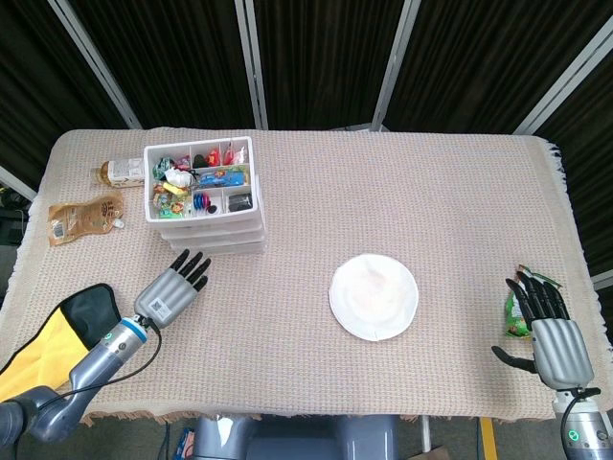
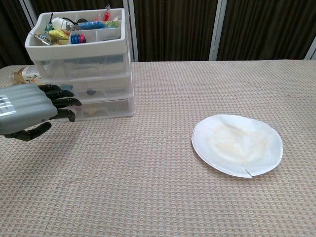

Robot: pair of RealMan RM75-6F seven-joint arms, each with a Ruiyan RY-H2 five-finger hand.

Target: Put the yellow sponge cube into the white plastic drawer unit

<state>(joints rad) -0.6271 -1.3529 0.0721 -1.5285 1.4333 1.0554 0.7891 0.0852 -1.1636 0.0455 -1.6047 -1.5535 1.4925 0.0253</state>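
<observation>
The white plastic drawer unit (image 1: 218,241) stands at the left of the table, with all of its drawers pushed in. In the chest view a pale yellowish shape shows through the bottom drawer (image 2: 106,107) of the drawer unit (image 2: 98,74); I cannot tell if it is the sponge cube. No yellow sponge cube lies in the open. My left hand (image 1: 172,287) hovers just in front of the unit, fingers straight and apart, holding nothing. The same left hand (image 2: 29,108) points its fingertips at the lower drawers without touching them. My right hand (image 1: 551,331) hovers open over the table's right front.
The unit's top tray (image 1: 150,182) holds several small items. A white paper plate (image 1: 374,297) lies mid-table. A bottle (image 1: 120,171) and a brown pouch (image 1: 84,218) lie left of the unit. A yellow-black cloth (image 1: 57,331) lies at the front left. A green packet (image 1: 518,314) lies below the right fingertips.
</observation>
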